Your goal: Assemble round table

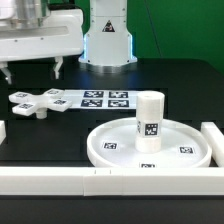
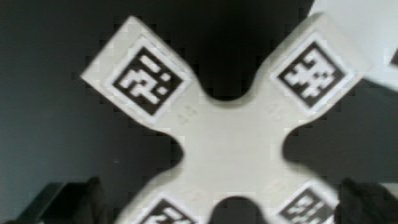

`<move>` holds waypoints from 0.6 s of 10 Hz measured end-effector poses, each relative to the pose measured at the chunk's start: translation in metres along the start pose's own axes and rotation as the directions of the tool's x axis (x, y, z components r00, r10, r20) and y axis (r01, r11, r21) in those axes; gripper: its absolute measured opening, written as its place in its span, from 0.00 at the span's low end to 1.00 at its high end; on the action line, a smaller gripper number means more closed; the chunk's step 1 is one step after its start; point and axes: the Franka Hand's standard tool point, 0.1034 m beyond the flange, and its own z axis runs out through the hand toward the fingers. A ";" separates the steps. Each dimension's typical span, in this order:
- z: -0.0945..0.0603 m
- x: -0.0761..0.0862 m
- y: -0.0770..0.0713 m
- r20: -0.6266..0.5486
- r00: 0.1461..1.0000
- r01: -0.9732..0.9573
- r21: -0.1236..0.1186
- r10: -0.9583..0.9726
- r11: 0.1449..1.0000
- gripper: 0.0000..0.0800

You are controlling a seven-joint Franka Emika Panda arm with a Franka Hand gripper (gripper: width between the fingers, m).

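showing one disc, one cylinder, one cross-shaped piece

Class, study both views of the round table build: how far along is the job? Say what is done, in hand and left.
Done: the short cylinder stands upright in the middle of the rimmed disc. In hand: the open pincer hangs over the cross-shaped piece, which lies flat, not yet gripped. Left: probably lifting that piece and fitting it onto the cylinder.

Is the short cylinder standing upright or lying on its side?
Upright. The short cylinder stands on end at the middle of the rimmed disc, its flat top level and its tag facing the camera.
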 end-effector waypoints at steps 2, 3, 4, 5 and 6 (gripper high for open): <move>0.001 0.000 -0.002 0.002 0.999 0.038 0.000 -0.038 0.999 0.81; 0.002 0.000 -0.002 0.002 0.999 0.038 0.000 -0.038 0.999 0.81; 0.003 0.001 -0.001 -0.003 1.000 0.018 -0.007 -0.018 1.000 0.81; 0.012 -0.002 0.000 -0.002 0.999 -0.034 -0.012 0.034 0.999 0.81; 0.019 -0.002 0.001 0.011 0.997 -0.071 -0.004 0.071 0.997 0.81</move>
